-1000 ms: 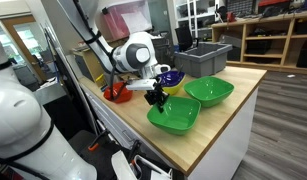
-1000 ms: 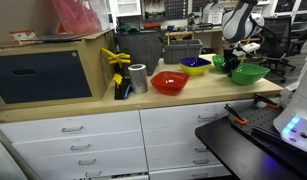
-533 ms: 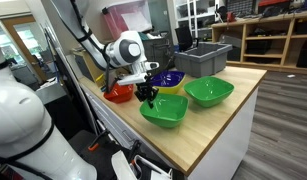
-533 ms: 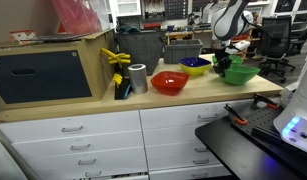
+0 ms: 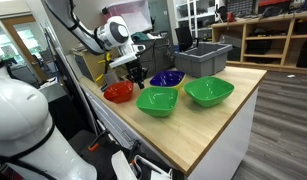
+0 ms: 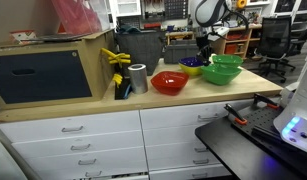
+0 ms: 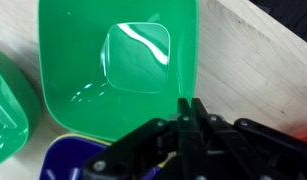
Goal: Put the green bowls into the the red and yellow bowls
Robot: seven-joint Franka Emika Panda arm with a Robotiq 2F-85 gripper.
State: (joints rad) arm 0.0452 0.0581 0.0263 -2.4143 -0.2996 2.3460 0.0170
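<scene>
My gripper is shut on the rim of a green bowl. The blue bowl sits over the yellow bowl, of which much of the side shows beneath it. In an exterior view the gripper holds the green bowl between the red bowl and the second green bowl. The second green bowl stands empty on the wooden counter. The red bowl is empty. In an exterior view the two green bowls overlap.
A blue bowl stands just behind the held bowl and shows in the wrist view. A grey bin stands at the back of the counter. A metal can and yellow-black clamps are beside the red bowl.
My gripper has carried the green bowl from the counter's front edge back towards the red and blue bowls, and it is now in front of the yellow bowl.
</scene>
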